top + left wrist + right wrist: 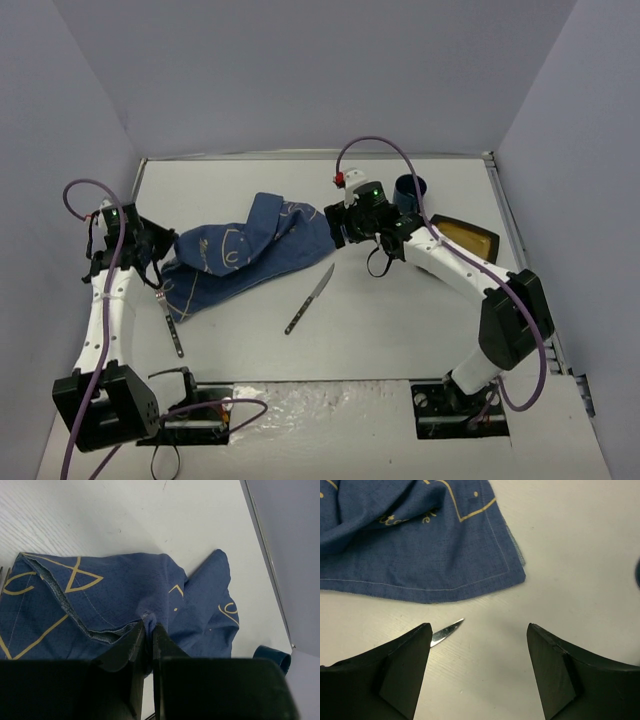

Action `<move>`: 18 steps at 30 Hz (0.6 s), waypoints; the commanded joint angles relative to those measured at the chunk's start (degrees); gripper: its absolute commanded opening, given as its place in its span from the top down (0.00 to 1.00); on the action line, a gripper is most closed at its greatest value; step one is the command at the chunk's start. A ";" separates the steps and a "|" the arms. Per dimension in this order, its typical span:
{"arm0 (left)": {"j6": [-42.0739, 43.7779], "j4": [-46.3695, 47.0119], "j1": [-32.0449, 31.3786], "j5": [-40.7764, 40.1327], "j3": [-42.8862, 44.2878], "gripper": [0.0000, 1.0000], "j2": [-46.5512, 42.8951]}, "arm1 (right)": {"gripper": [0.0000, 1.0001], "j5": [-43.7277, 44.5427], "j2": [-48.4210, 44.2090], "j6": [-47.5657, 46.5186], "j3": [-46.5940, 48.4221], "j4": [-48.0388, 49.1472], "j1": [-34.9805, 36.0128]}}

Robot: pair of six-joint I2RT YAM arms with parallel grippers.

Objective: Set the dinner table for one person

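**Counter** (400,330): broad, flat, white and rectangular, with a thin metal rim along its right edge. It lies under the blue cloth (245,250) with yellow line drawings and reaches well beyond it on every side.

**My left jaws:** pressed together, pinching a fold of the cloth at its left end.

**My right jaws:** spread wide, holding nothing, poised over bare counter just off the cloth's right corner.

**Knife** (310,298): lies flat on the near side of the cloth, its tip towards the cloth but apart from it.

**Fork** (171,322): lies flat, its tines at the cloth's left edge.
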 commanded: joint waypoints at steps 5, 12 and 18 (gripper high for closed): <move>3.44 2.48 0.69 0.71 -3.53 1.00 -4.16 | 0.33 -13.35 18.27 -1.08 19.69 3.93 -0.89; 4.75 2.99 0.65 1.44 -8.67 1.00 -5.20 | 0.33 -10.03 34.87 7.69 42.04 5.95 0.70; 5.73 2.60 0.65 1.64 -9.55 1.00 -4.95 | 0.33 -7.35 44.85 17.57 51.56 11.24 1.75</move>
